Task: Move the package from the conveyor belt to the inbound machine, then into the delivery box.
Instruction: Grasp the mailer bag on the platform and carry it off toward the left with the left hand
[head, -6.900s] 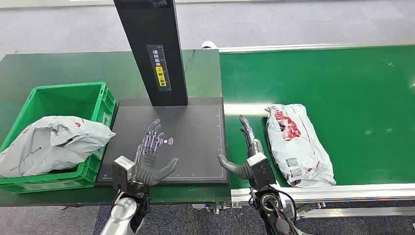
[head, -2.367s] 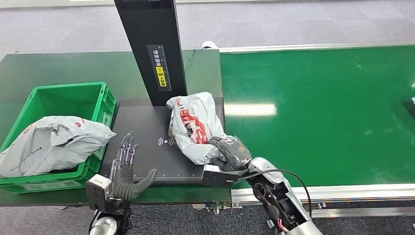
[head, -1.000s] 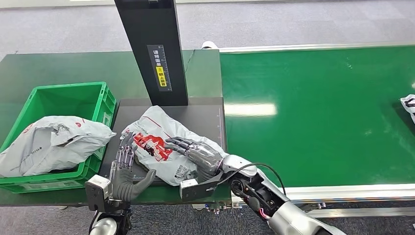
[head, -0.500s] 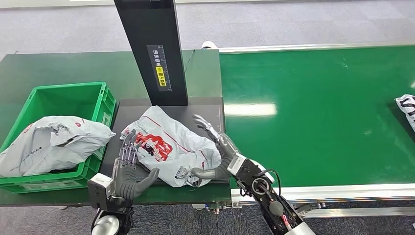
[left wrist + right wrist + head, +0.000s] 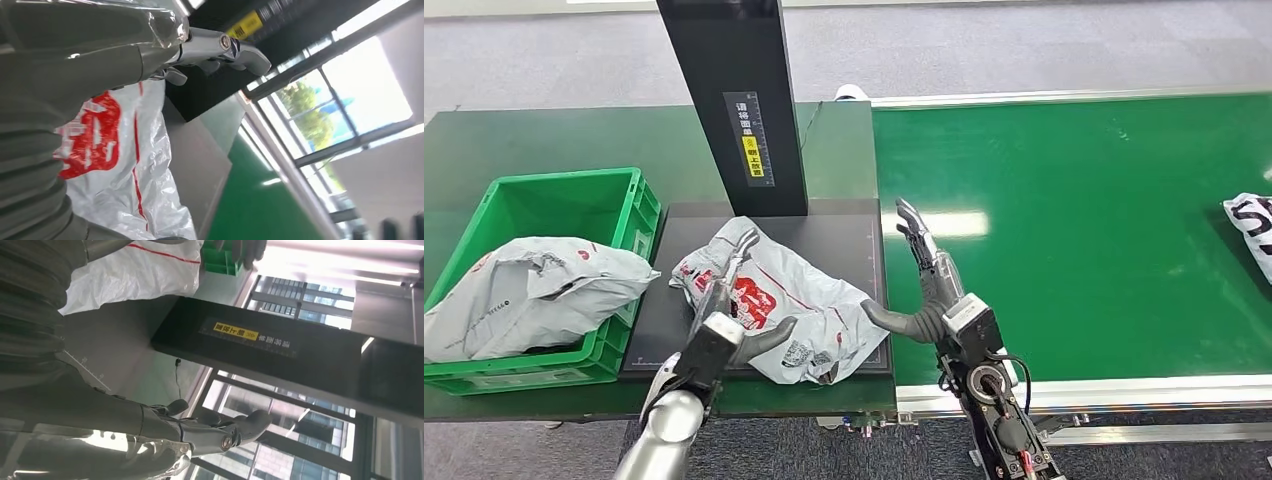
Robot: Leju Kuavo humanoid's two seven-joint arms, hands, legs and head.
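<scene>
The package (image 5: 774,300), a crumpled white plastic mailer with red print, lies on the black scanner plate (image 5: 834,235) of the inbound machine, just in front of the machine's black upright post (image 5: 739,100). The post carries a yellow label, seen also in both wrist views.

The left hand (image 5: 729,315) is moving above the near left part of the package. Its fingers (image 5: 734,262) are stretched out over the plastic and its thumb reaches along the package's near edge; they have no hold of the bag. In the left wrist view the package (image 5: 120,165) lies right beneath this hand (image 5: 75,75), with the fingers (image 5: 225,47) pointing towards the post.

The right hand (image 5: 924,290) stands to the right of the package, over the right edge of the scanner plate where it meets the green conveyor belt (image 5: 1084,220). It holds nothing: the fingers (image 5: 919,240) are straight and apart, pointing away from the robot, and the thumb sticks out towards the package, near it.

Left of the scanner plate, on the dark green counter (image 5: 544,135), sits a green box (image 5: 574,205) with a grey bag (image 5: 524,290) hanging over its near rim. Far right of the scanner plate, another white bag (image 5: 1252,222) lies at the edge of the belt.
</scene>
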